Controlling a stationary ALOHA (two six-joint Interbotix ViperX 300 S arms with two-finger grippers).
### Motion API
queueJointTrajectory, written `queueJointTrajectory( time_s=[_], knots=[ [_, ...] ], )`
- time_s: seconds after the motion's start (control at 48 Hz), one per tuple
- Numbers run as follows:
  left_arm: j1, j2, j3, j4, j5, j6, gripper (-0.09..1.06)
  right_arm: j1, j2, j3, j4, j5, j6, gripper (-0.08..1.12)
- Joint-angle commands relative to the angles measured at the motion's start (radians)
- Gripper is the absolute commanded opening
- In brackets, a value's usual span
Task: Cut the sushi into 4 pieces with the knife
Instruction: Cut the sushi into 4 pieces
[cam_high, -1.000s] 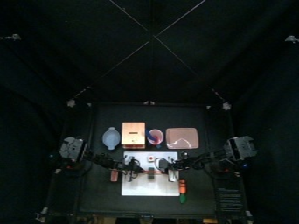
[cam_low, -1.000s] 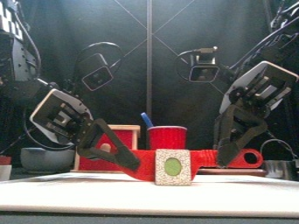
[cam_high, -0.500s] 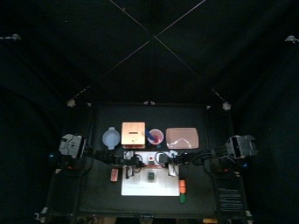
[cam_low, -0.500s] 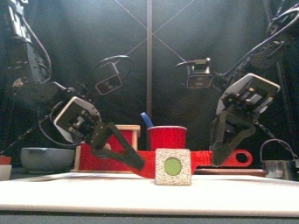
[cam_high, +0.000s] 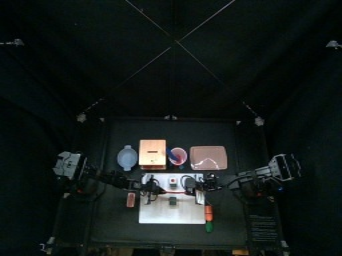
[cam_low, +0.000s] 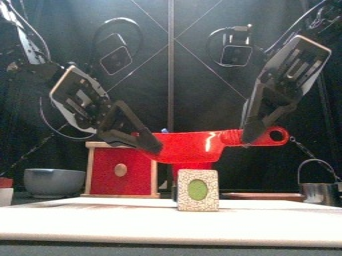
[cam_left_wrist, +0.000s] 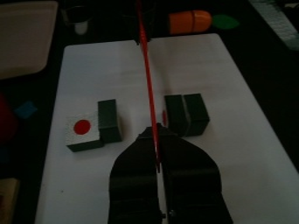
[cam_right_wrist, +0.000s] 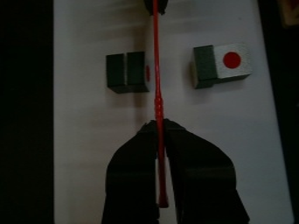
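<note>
A red toy knife (cam_low: 201, 146) hangs level above the white cutting board (cam_low: 80, 208). My left gripper (cam_low: 150, 147) is shut on its blade end and my right gripper (cam_low: 254, 133) on its handle end. The sushi lies on the board (cam_left_wrist: 222, 79) in two dark green lots, one on each side of the blade line. In the left wrist view, an end block with a white face and red dot (cam_left_wrist: 91, 127) sits to one side and a pair of blocks (cam_left_wrist: 187, 114) to the other. The right wrist view shows the same pair (cam_right_wrist: 128, 72) and end block (cam_right_wrist: 222, 63). From the front only one sushi face (cam_low: 198, 190) shows, under the knife.
Behind the board stand a blue-grey bowl (cam_high: 127, 157), the wooden box with a red drawer front (cam_low: 120, 170), the red cup (cam_high: 178, 155) and the pink tray (cam_high: 209, 157). Small toy foods lie by the board's left side (cam_high: 131, 200) and right side (cam_high: 211, 213).
Both grippers have risen together, carrying the knife from low beside the sushi to well above it. One sushi block has been pushed back, away from the pair and up against the end block.
</note>
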Motion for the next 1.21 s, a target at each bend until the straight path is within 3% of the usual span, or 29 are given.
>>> queueJointTrajectory(
  time_s=[0.021, 0.208, 0.333, 0.625, 1.0, 1.208],
  knots=[
    [-0.029, -0.006, -0.008, -0.005, -0.005, 0.000, 0.09, 0.040, -0.006, -0.012, 0.020, -0.014, -0.003, 0.02],
    [-0.066, 0.028, -0.017, -0.044, -0.003, 0.000, 0.09, 0.048, 0.026, -0.015, 0.023, -0.032, -0.003, 0.02],
    [-0.067, 0.054, -0.023, -0.064, -0.005, 0.000, 0.09, 0.048, 0.049, -0.021, 0.023, -0.038, -0.005, 0.02],
    [-0.069, 0.106, -0.029, -0.069, -0.005, -0.002, 0.09, 0.052, 0.112, -0.025, 0.041, -0.038, -0.003, 0.02],
    [-0.049, 0.233, -0.040, -0.124, -0.003, 0.008, 0.09, 0.043, 0.224, -0.040, 0.038, -0.037, -0.003, 0.02],
    [-0.023, 0.241, -0.051, -0.126, -0.003, 0.011, 0.09, 0.026, 0.212, -0.038, 0.035, -0.012, -0.003, 0.02]
  ],
)
